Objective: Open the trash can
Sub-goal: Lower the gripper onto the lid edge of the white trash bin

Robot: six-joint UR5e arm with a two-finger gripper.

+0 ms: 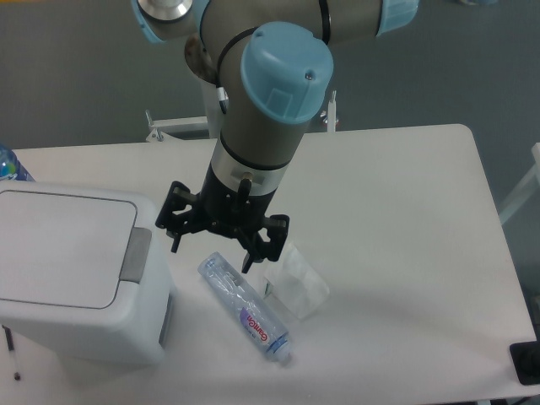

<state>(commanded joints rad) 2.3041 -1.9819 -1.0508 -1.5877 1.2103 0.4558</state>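
Grey tubular arm (253,126) with pale blue joint caps and a black pincer (213,248).

Trash can (76,270) at table (405,219) left edge; bottle (245,308) just right, bag (297,285) beside bottle.
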